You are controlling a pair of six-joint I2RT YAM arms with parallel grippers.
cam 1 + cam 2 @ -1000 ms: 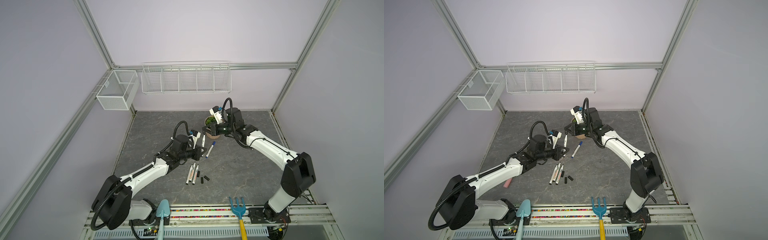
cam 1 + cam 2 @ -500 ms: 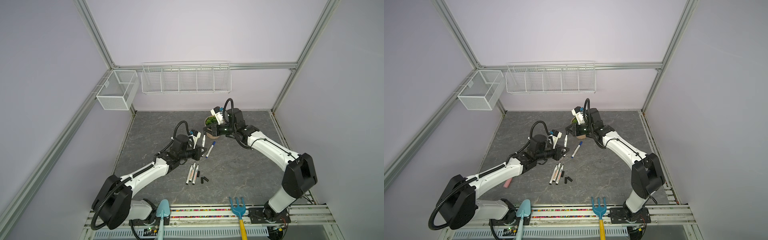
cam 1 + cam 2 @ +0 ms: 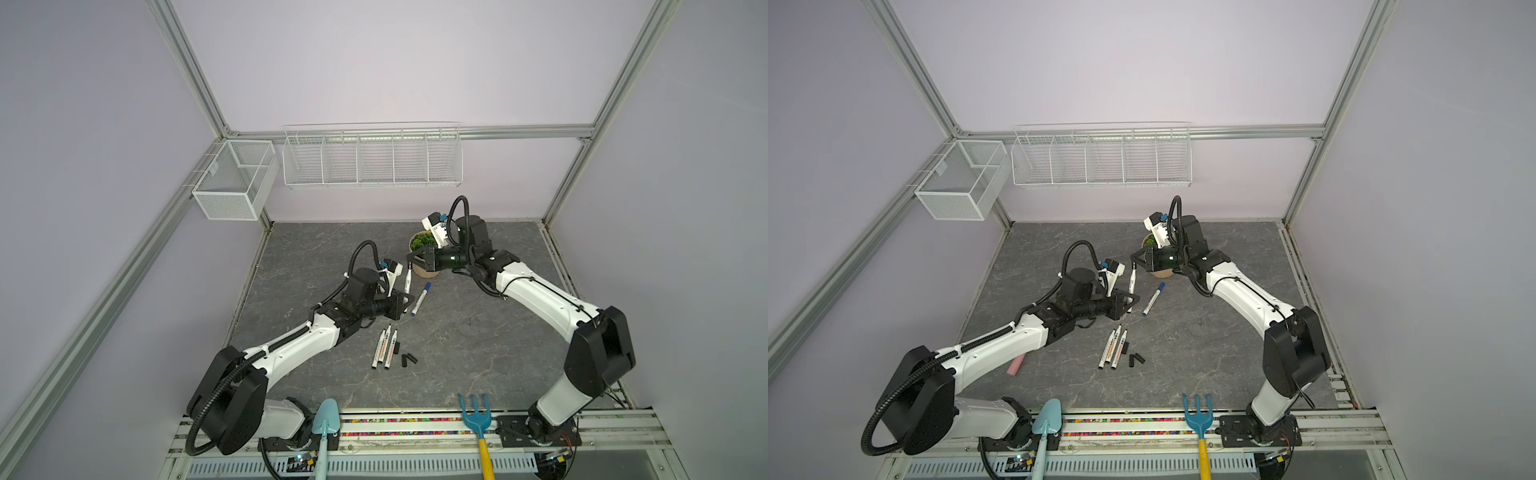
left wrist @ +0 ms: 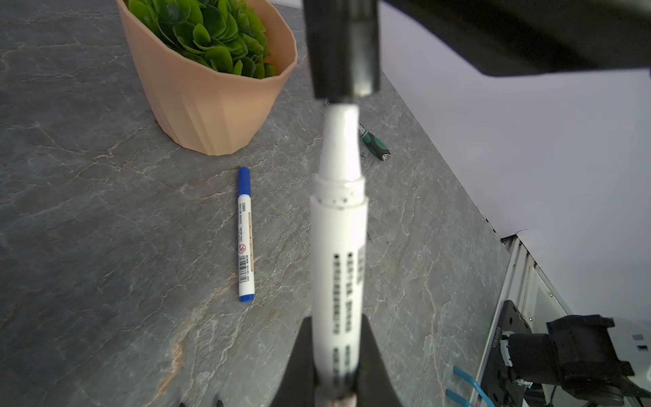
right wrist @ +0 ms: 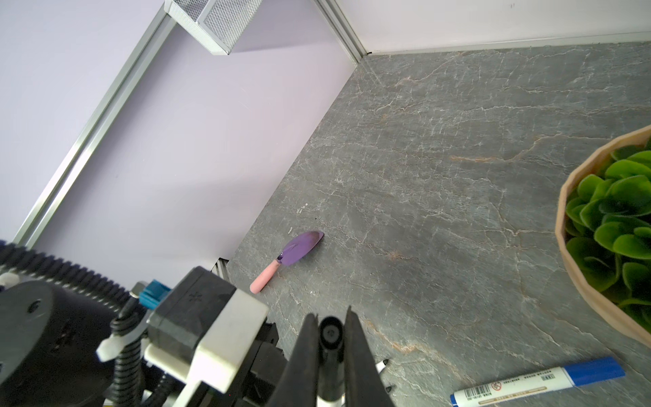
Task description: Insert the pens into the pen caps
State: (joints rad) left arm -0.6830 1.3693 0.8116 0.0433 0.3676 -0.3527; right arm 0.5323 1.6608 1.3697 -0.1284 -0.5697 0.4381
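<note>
Near the middle of the table (image 3: 457, 345), just in front of the plant pot (image 3: 424, 271), the two grippers are brought tip to tip. The left arm (image 3: 291, 353) is stretched low and forward from its base, with the wrist held level. The left gripper (image 3: 405, 301) (image 4: 336, 338) is clamped on the lower barrel of a white pen (image 3: 407, 282) (image 4: 338, 246), which is pointed upward. The right arm (image 3: 540, 299) is bent at a raised elbow and reached across toward the middle. The right gripper (image 3: 411, 259) (image 5: 330, 327) is pinched tight around a black cap (image 4: 343, 49) (image 5: 330, 334). The white cone of the pen is met by the mouth of the cap; how far the tip is inside cannot be told.

Rows of black print are seen along the held barrel, too blurred to be read. A blue pen (image 3: 420, 299) (image 4: 245, 236), already capped, is laid on the table just beside; a barcode and a small red crossed circle are made out on its label, but the fine print is not legible. Nearer the bases, more pens (image 3: 385, 348) are laid side by side, with loose black caps (image 3: 405, 358) beside them.
</note>
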